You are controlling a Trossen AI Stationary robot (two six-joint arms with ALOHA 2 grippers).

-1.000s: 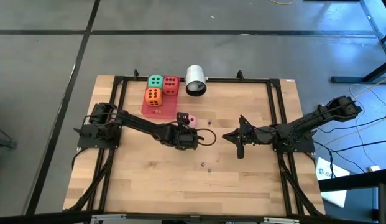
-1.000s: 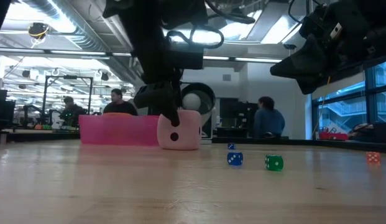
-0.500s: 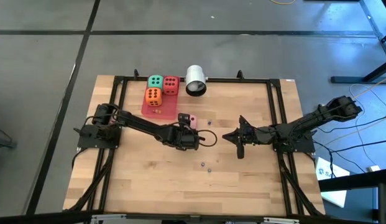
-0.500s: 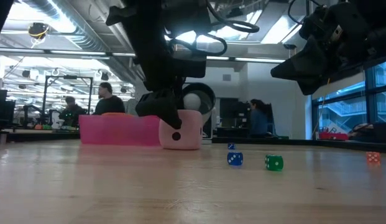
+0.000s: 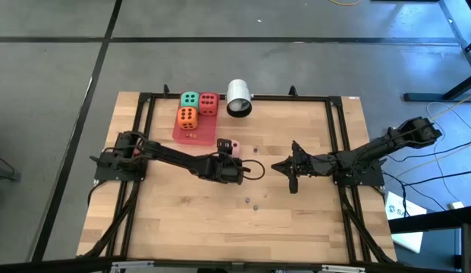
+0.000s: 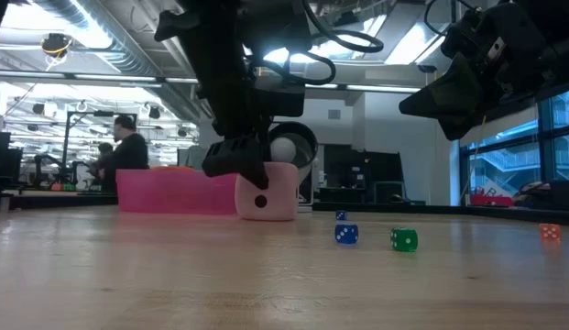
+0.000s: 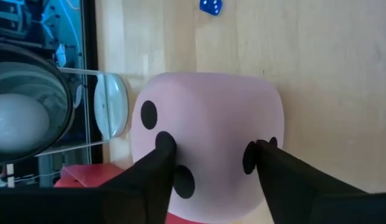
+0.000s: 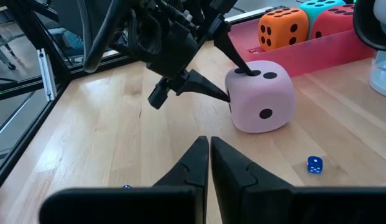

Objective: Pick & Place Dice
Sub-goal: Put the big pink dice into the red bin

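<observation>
Left wrist view shows the left hand (image 7: pixel 208 155) pinching the pink die (image 7: pixel 208 137) on the worktop (image 5: pixel 296 220), just right of the pink tray (image 5: pixel 180 133) holding the other dice (image 5: pixel 197 108). Next, likely lift and carry it there. Right hand (image 8: pixel 209 158) waits, pressed together. No readable writing.

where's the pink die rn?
High view: the pink die sits on the table just beside the pink tray, toward the table's middle. The left pincer straddles it, and the white cylinder lies farther back.
</observation>
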